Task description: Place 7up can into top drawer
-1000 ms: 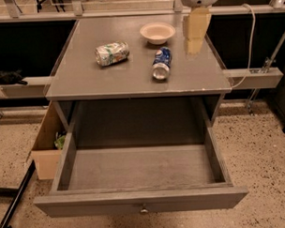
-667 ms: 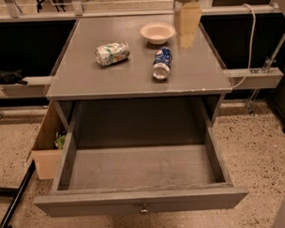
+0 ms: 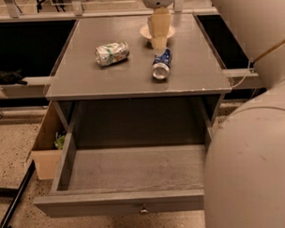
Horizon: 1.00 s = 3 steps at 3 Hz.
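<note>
The 7up can (image 3: 112, 53) lies on its side on the grey table top, left of middle, silvery with green and white. The top drawer (image 3: 120, 203) is pulled wide open below the table top and holds nothing; its small round knob (image 3: 144, 210) shows on the front panel. My gripper (image 3: 158, 42) hangs down from the top edge over the back of the table, just behind a blue can and to the right of the 7up can, apart from it. It holds nothing that I can see.
A blue can (image 3: 161, 65) lies on its side right of middle. A white bowl (image 3: 170, 31) sits behind it, partly hidden by the gripper. A tan cardboard box (image 3: 46, 149) stands on the floor to the left. My arm (image 3: 256, 149) fills the right foreground.
The gripper has moved left, from right of the bowl to in front of it, above the blue can. My arm has come into the right foreground. The cans have not moved.
</note>
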### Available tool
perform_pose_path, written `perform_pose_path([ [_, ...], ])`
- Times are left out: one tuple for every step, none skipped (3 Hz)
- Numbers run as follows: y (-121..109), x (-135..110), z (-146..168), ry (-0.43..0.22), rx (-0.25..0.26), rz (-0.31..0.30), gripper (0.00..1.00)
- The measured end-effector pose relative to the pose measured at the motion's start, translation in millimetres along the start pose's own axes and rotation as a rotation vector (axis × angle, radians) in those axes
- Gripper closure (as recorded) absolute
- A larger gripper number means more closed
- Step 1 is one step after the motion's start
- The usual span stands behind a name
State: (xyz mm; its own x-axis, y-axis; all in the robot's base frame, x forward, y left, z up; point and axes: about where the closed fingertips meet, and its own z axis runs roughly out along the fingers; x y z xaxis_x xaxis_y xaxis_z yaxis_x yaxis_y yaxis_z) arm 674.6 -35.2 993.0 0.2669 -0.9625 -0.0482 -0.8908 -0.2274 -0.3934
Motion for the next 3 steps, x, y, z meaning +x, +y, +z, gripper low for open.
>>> perform_pose_path([
  [-9,-15,10,-0.006,-0.006,-0.024,0.00],
  [-20,-45,18,-0.039,0.015,-0.059,0.00],
  [-31,-41,37,-0.033,0.012,-0.033,0.00],
])
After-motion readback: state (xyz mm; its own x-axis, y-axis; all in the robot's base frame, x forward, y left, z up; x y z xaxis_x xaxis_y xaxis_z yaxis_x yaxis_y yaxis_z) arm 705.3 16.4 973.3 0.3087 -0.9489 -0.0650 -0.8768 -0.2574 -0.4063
